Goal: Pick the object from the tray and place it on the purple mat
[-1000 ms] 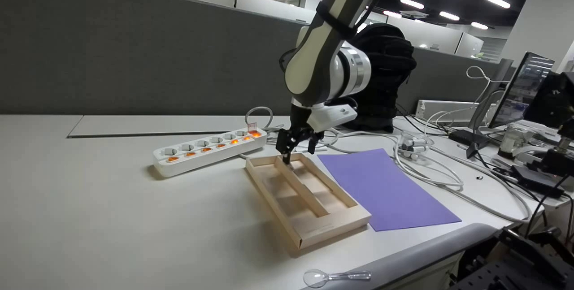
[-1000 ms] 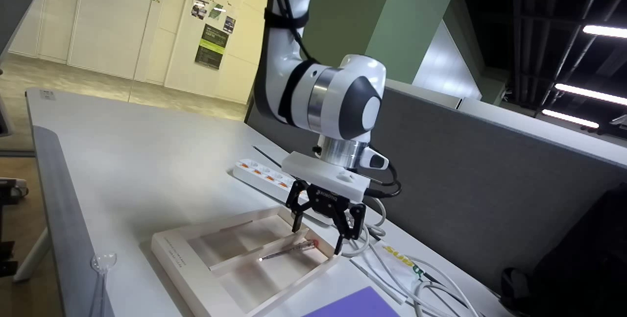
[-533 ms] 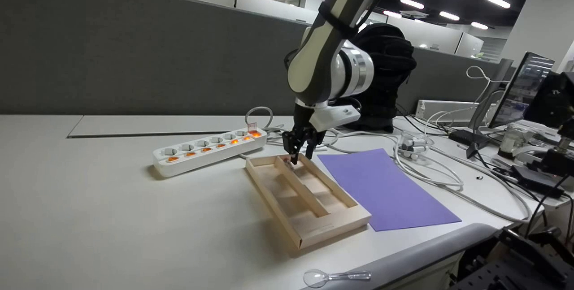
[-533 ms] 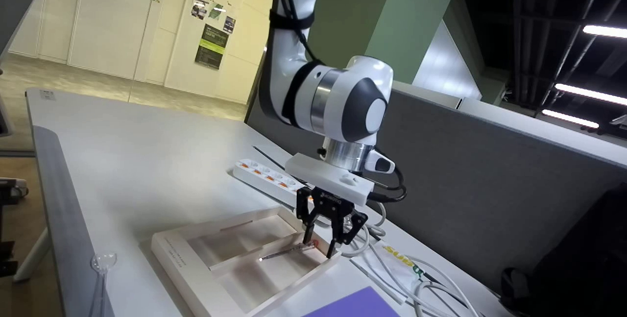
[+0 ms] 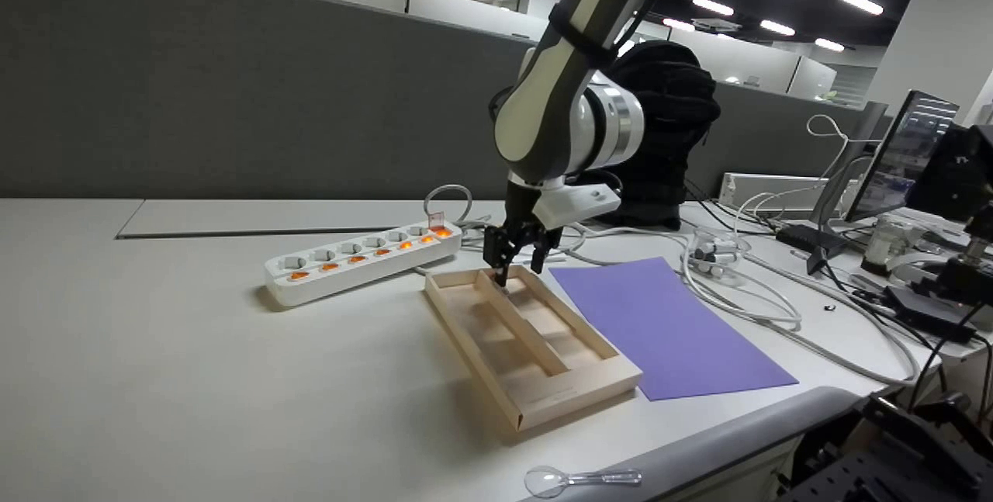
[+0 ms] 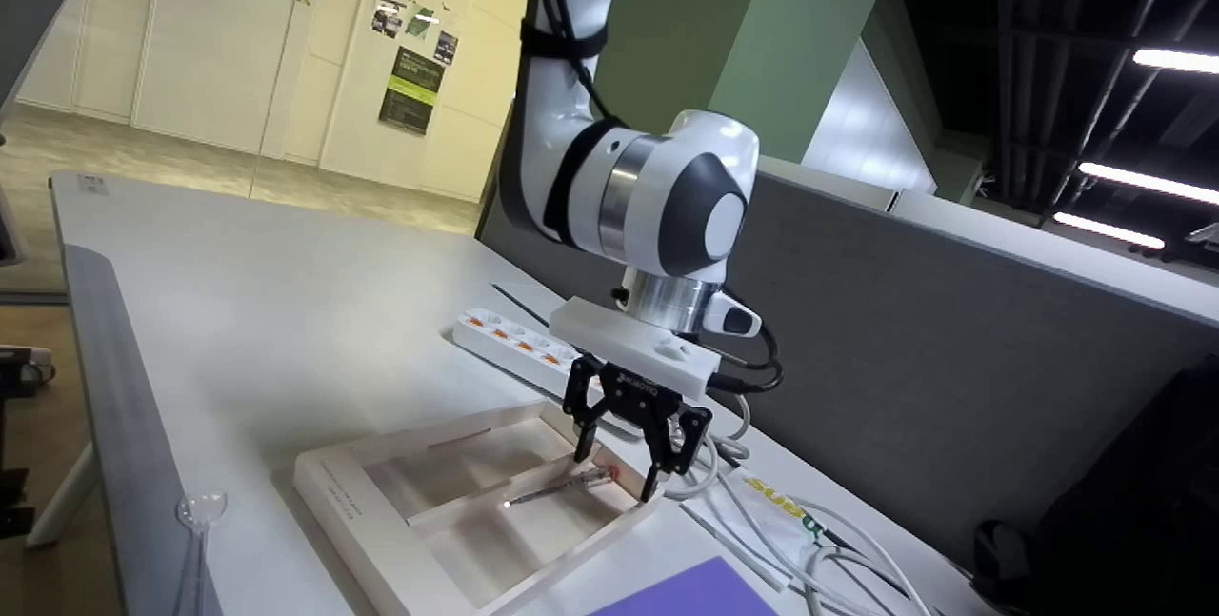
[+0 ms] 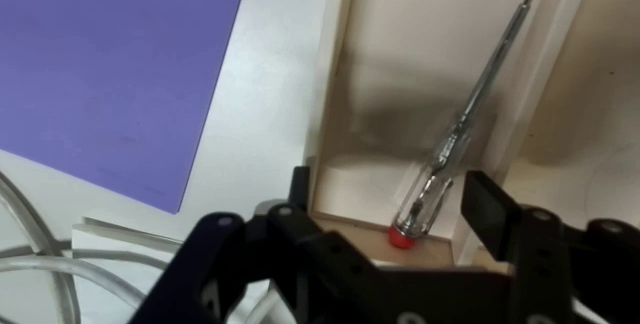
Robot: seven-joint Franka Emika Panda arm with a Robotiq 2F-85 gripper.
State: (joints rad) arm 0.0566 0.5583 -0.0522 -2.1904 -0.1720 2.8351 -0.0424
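Observation:
The object is a slim screwdriver-like stick with a metal shaft, clear handle and red end cap. It shows in the wrist view [image 7: 482, 86] and in an exterior view [image 6: 562, 486]. It lies in the light-wood tray [image 5: 578, 388], in the compartment on the mat's side, slanting along the divider with its red end by the end wall. The purple mat [image 5: 675, 331] lies flat beside the tray. My gripper [image 7: 390, 189] is open and empty, pointing down over that end of the tray [image 6: 615, 476]. Its fingers stand apart on either side of the clear handle, not touching it.
A white power strip [image 5: 361, 263] lies beside the tray's far end. White cables [image 5: 725, 296] run behind the mat. A clear spoon [image 5: 582, 479] lies near the table's front edge. A black backpack [image 5: 659, 129] stands against the grey partition.
The fingers narrowed about half a second ago and now stand wider again, a little less wide than one second ago. The arm shifted slightly. The object, tray and mat have not moved.

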